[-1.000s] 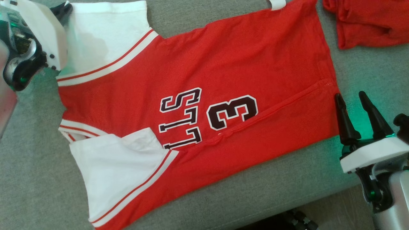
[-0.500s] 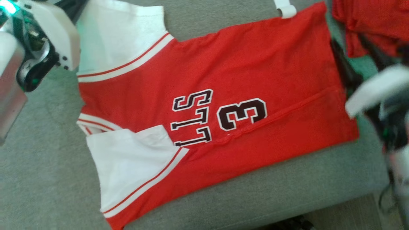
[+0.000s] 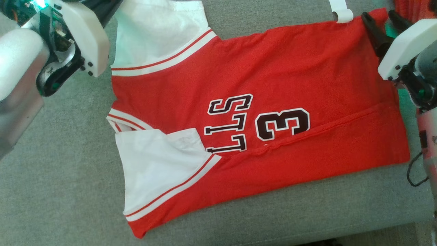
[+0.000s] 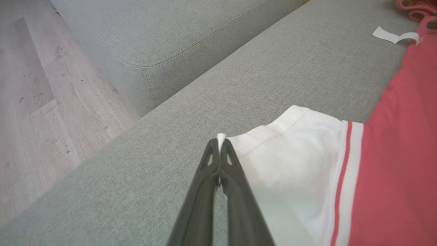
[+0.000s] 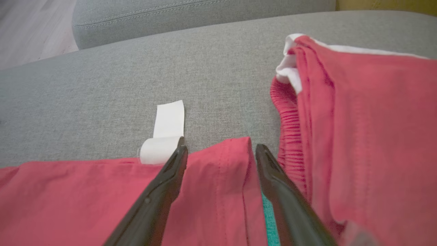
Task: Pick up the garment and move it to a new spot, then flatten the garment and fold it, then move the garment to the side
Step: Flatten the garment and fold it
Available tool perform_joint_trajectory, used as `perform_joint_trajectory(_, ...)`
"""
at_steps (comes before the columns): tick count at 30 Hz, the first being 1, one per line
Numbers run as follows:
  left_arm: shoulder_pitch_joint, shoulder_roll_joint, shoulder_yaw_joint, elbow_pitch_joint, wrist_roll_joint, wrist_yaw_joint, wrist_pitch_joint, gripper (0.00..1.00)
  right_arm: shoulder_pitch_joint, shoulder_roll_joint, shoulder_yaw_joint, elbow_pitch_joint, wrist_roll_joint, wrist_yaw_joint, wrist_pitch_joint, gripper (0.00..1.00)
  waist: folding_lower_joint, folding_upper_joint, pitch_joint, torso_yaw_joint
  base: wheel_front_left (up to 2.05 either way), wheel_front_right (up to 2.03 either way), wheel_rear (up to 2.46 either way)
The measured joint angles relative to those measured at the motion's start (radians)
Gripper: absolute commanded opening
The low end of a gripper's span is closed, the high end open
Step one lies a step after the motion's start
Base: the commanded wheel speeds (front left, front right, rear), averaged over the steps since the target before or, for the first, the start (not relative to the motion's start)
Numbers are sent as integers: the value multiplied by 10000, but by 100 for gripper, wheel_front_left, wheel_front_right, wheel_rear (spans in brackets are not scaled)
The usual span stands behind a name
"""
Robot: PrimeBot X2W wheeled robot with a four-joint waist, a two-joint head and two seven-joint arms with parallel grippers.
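Left wrist view: the left tool (image 4: 220, 146) is clenched on the white sleeve hem of the garment (image 3: 273, 75), which lies flat on the sofa (image 3: 51, 171). The right tool (image 5: 218, 147) is released, with the red hem corner between its jaws. Folding step, I judge; next I must close the right tool there.

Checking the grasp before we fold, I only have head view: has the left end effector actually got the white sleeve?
Observer: Yes. Left end effector is shut on the sleeve at its hem, white fabric poking past its tips.
Operator: Right side?
Observer: Right end effector is open, fingers straddling the jersey at its red hem corner.
Operator: Anything near it?
Observer: One fingertip sits beside the white tag; a second red garment lies bunched beyond the other finger.
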Motion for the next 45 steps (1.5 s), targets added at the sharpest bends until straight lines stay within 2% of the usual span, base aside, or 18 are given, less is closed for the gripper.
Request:
perform_joint_trajectory(5,-174,31,-314,15,-132,0,-105,0,-271,0,98,646,59,0,-111,100,0,0,-15,40,0,0,0)
perform_joint_trajectory(6,-198,35,-362,31,-142,0,-151,0,-321,0,148,769,63,0,-176,94,0,0,-15,48,0,0,0)
perform_joint_trajectory(8,-254,35,-437,56,-278,0,-192,0,-384,0,221,903,100,0,-284,59,0,0,-21,64,0,0,0)
perform_joint_trajectory(10,-268,35,-487,75,-328,0,-219,0,-394,0,257,966,163,0,-290,34,0,0,-25,71,0,0,0)
perform_joint_trajectory(11,-268,38,-556,96,-378,0,-238,0,-397,0,297,1043,184,0,-368,27,0,0,-29,78,0,0,0)
perform_joint_trajectory(12,-268,42,-639,125,-399,0,-265,0,-398,0,326,1110,209,0,-401,9,0,0,-31,85,0,0,0)
perform_joint_trajectory(13,-267,42,-679,155,-430,0,-274,0,-402,-2,349,1168,244,0,-464,0,0,0,-33,91,0,0,0)
perform_joint_trajectory(19,-342,61,-884,577,-376,0,-838,0,-739,-42,546,1415,382,0,-1035,0,0,0,-106,147,0,0,0)
perform_joint_trajectory(28,-1148,-42,-637,1620,606,54,-3277,0,-1259,-201,389,1444,892,0,-1954,0,0,0,-238,272,0,0,0)
perform_joint_trajectory(34,-1152,-479,-303,2054,140,58,-4009,0,-1285,-487,274,1323,1365,0,-2121,0,0,0,-459,447,0,0,0)
perform_joint_trajectory(40,-258,-550,-313,1578,-203,56,-4466,0,-57,-926,102,802,1756,0,-2136,0,-1,0,-730,787,0,0,0)
perform_joint_trajectory(45,940,-301,-364,631,-399,267,-4750,0,1206,-1058,-203,259,1954,0,-2268,0,-1,0,-1103,1097,0,0,0)
